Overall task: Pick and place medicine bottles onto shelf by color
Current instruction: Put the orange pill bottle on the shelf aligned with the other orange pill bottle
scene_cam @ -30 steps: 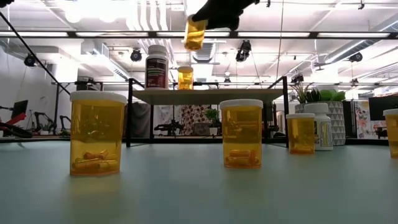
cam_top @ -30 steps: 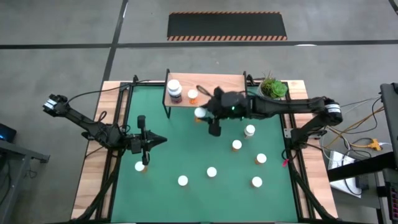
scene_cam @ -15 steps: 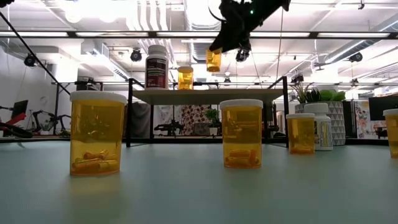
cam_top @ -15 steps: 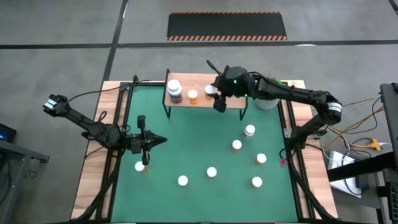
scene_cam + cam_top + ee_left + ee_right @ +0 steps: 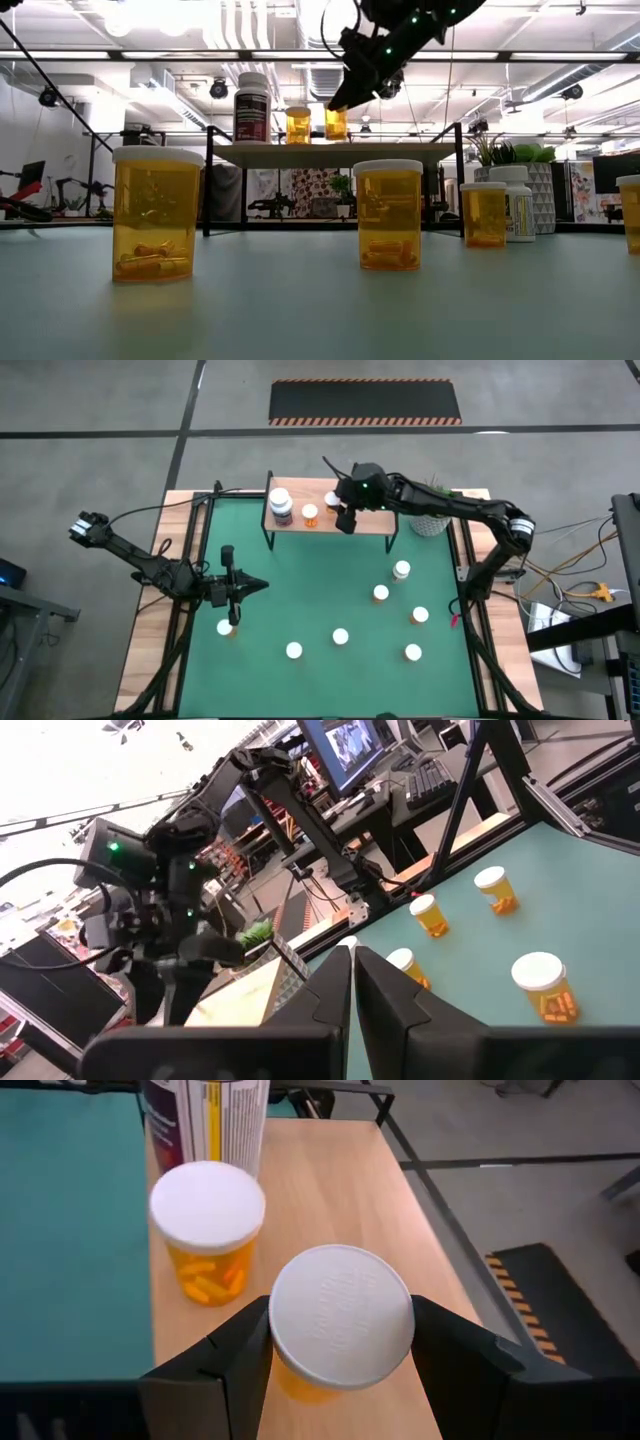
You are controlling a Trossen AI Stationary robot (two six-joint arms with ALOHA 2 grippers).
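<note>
From my remote station I see the shelf, a low light-wood board on thin black legs, standing at the far edge of the green mat. My right gripper is over the shelf, its two dark fingers closed around an orange bottle with a white cap, gripping it just under the cap. In the low view that bottle sits at the level of the board, though I cannot tell whether its base touches the wood. Just beside it on the shelf stands a second orange bottle, and next to that, toward the shelf's left end, a larger white-and-dark bottle. A white pot with a green plant sits just off the shelf's right end. In front of the shelf, six more white-capped orange bottles and one white bottle stand apart on the mat; the one closest to the shelf is on the right-hand side. My left gripper waits well in front of the shelf's left end, high over the mat, its fingers pressed together and holding nothing, with one orange bottle near it on the side away from the shelf.
</note>
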